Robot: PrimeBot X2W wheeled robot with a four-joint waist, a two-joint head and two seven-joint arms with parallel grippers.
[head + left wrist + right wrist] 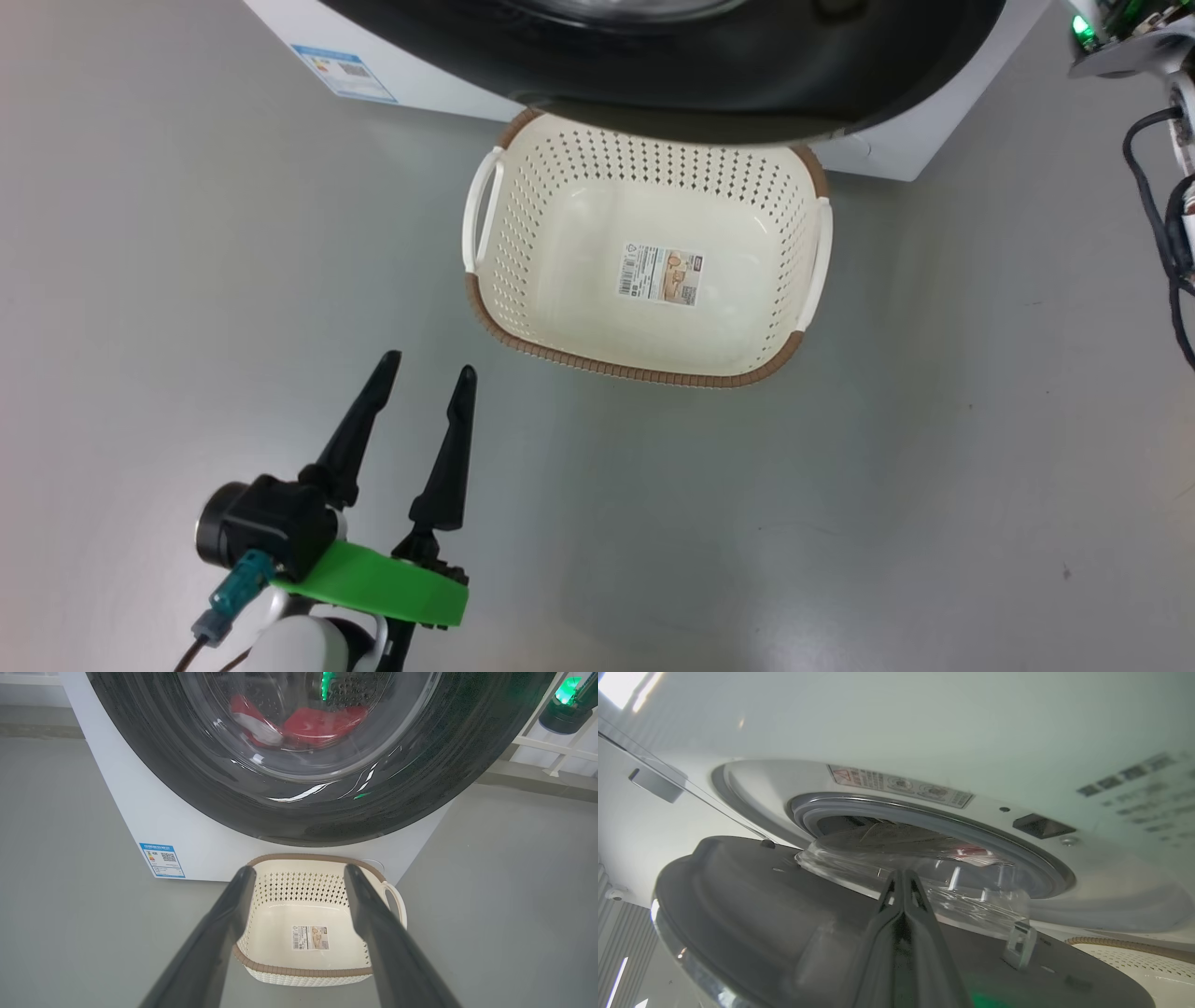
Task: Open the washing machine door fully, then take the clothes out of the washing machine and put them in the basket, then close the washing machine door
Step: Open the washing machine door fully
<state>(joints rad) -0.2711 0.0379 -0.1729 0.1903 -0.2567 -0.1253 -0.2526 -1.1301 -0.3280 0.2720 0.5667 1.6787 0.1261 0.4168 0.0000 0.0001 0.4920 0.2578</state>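
The washing machine door stood ajar just ahead of the right tool. That tool's fingers were pressed together, apparently against the door's inner face. The door's glass bowl pointed into the drum.

Step in hand: opening fully. Next move: swing the door wider.

The left tool, fingers apart, hung short of the basket.

A cream perforated basket sits on the grey floor, holding nothing but a paper label on its bottom. Its far rim lies under the glossy black washing machine door. The white washing machine carries a blue label. At lower left the left claw points up, fingers spread and empty, well apart from the basket. Dark cables hang at the right edge.
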